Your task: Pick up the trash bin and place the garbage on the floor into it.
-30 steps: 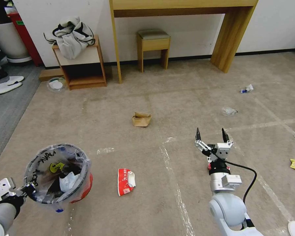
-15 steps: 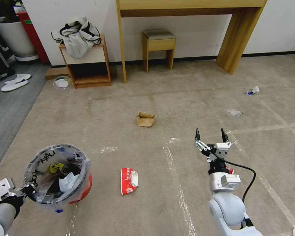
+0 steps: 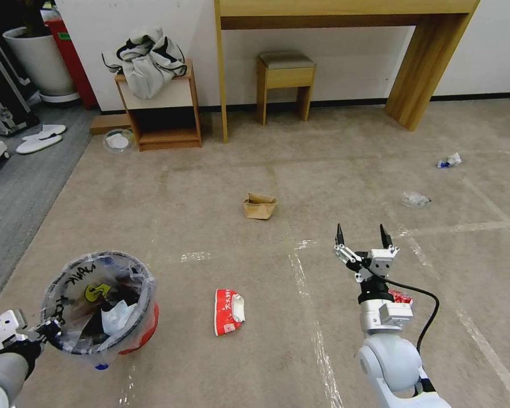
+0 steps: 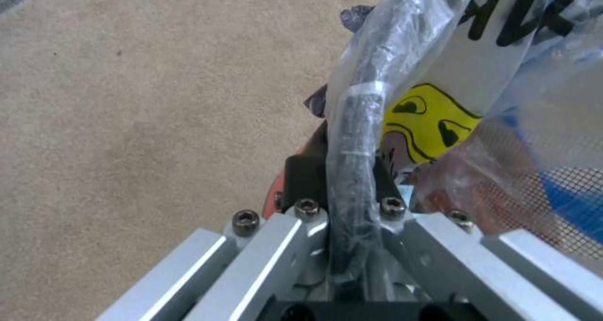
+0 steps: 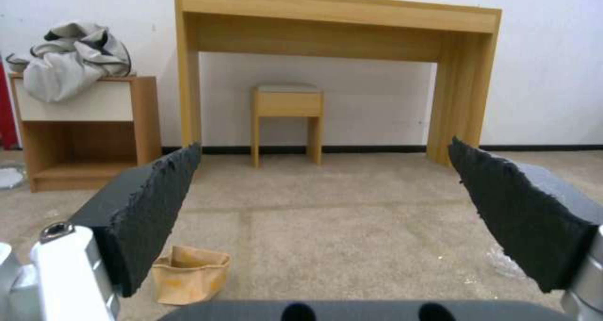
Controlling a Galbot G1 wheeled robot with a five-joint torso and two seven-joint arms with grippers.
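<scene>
Head view: my left gripper (image 3: 45, 327) has its fingers clamped on the rim of the trash bin (image 3: 99, 303), held at seven o'clock above the floor (image 3: 209, 198). My right gripper (image 3: 361, 238) hovers at four o'clock, fingers spread and empty. The red wrapper (image 3: 228, 311) lies at six o'clock and the brown paper bag (image 3: 259, 206) at the centre. I judge both light, soft and crushable; I'd pinch the wrapper at its raised white edge.

The left hand (image 3: 42, 330) was clamped tight low at the left; the right hand (image 3: 361, 237) reached forward (fingers spread wide).
</scene>
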